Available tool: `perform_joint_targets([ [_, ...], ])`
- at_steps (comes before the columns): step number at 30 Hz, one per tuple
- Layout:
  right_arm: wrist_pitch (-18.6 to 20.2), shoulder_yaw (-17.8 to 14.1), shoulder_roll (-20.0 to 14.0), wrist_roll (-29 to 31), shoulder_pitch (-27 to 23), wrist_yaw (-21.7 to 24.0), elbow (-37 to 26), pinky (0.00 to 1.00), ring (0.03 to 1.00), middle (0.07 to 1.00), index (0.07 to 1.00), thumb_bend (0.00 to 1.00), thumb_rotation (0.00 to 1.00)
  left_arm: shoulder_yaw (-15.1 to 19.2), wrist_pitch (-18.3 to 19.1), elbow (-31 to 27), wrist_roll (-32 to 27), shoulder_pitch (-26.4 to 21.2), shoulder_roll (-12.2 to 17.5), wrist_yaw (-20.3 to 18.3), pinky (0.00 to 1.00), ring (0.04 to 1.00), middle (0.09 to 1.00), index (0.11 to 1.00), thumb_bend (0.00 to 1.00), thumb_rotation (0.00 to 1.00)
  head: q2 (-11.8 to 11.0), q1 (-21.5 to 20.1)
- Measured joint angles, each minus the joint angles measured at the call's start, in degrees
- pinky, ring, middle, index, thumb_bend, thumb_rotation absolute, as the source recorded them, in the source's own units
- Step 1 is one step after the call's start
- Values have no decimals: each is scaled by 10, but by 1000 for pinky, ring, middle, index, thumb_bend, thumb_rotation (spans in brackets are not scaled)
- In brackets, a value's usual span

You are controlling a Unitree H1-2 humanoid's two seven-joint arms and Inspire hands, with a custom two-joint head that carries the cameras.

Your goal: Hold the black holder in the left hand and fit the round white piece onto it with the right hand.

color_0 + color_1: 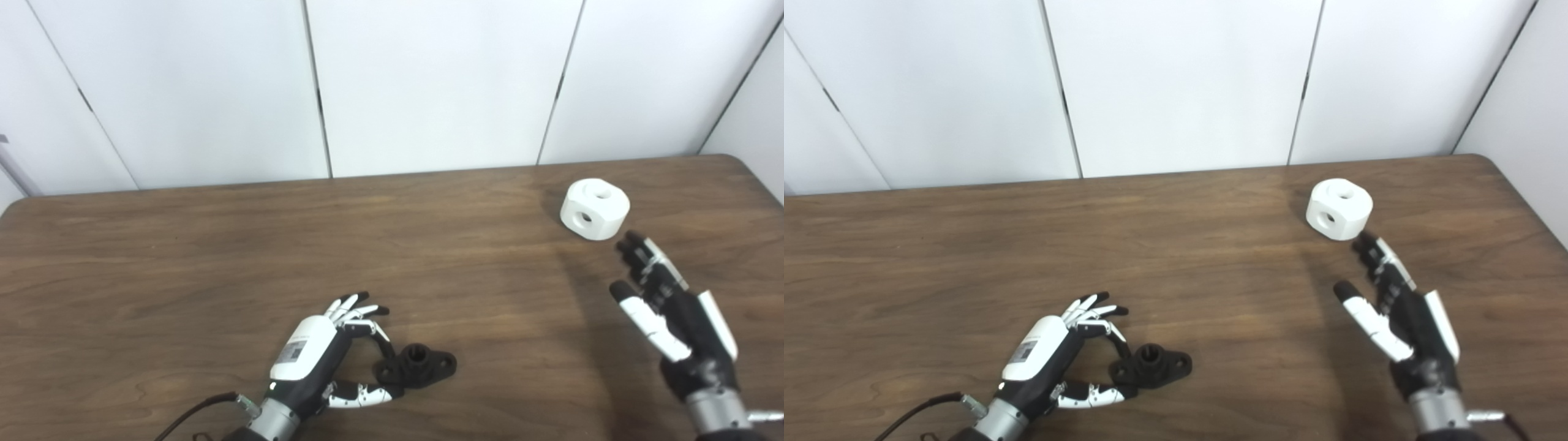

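Observation:
The black holder (418, 365) lies flat on the wooden table (184, 263) near the front, a short tube standing up from its eared base. My left hand (324, 355) is at its left end, thumb and one finger touching it, the other fingers spread; it rests on the table, not lifted. The round white piece (595, 208), a chunky block with holes in its top and side, sits at the far right. My right hand (667, 312) hovers open high in front of it, fingers stretched toward it, a wide gap between.
White wall panels (429, 86) stand right behind the table's far edge. The table's rounded right corner (744, 164) is close to the white piece. A black cable (190, 416) trails from my left wrist at the front edge.

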Motion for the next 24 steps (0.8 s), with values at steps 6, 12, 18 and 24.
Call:
perform_joint_targets([
  [6,34,-2,-56,-77,-29,3,-11,973,957,935,949,693,373,2,-2,1,-3,0,5,-2,1000,957,845,489,512,61,-7,-40],
  [12,77,4,-71,-124,-73,7,-11,855,934,944,950,771,363,7,-19,10,-6,0,10,2,1000,948,839,489,512,61,-17,-62],
  [18,98,23,-118,-201,-127,21,28,869,927,947,936,792,367,10,-28,16,-7,0,11,4,1000,951,843,489,513,61,-26,-74],
  [24,120,53,-147,-249,-170,43,77,900,947,931,941,819,403,14,-37,19,-15,0,15,2,1000,954,847,490,512,61,-33,-81],
])
